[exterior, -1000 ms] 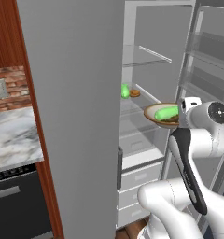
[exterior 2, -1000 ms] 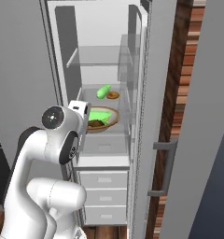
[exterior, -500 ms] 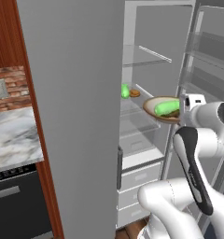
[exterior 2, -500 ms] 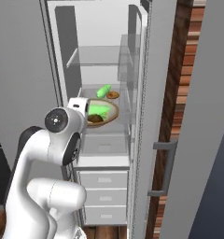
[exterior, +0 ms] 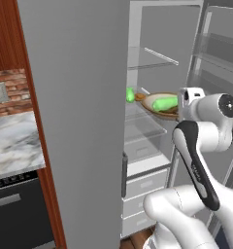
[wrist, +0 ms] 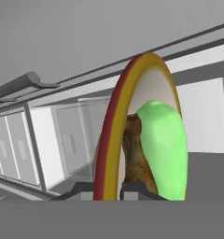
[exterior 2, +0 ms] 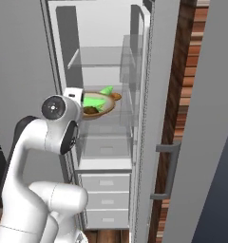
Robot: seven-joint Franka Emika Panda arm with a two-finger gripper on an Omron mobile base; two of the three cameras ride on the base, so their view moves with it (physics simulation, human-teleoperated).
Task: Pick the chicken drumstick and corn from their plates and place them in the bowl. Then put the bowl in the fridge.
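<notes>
Already loaded: the bowl [exterior: 159, 105] carried both the corn [exterior: 165, 102] and the chicken drumstick [wrist: 135, 154] when you looked.

Item, bowl: tan, brown-rimmed, held out level in front of the open fridge [exterior 2: 106, 61], not yet over the glass shelf [exterior 2: 106, 138] at mid height. Compared with a second earlier, it had mainly risen, with a slight shift to the left; you would have seen it close on the small green lump [exterior: 130, 95] and the flat orange piece [exterior 2: 116, 96] already lying at the shelf's rear.

Item, fingers [wrist: 109, 189]: closed on the near rim of the bowl, one tip each side of the wall, as the hand view showed.

Item, contents: corn lying across the bowl, drumstick tucked beside it; neither had spilled during the carry.

Item, base: both base views matched the earlier ones, so the movement was the arm's alone.

Status: both foods were in the bowl, and the bowl was still in front of the fridge opening, not yet visibly resting on a shelf. By my reckoning, what remained for you was to move it in over a shelf, lower it, release the rim and draw back clear of the door [exterior 2: 201, 118].
</notes>
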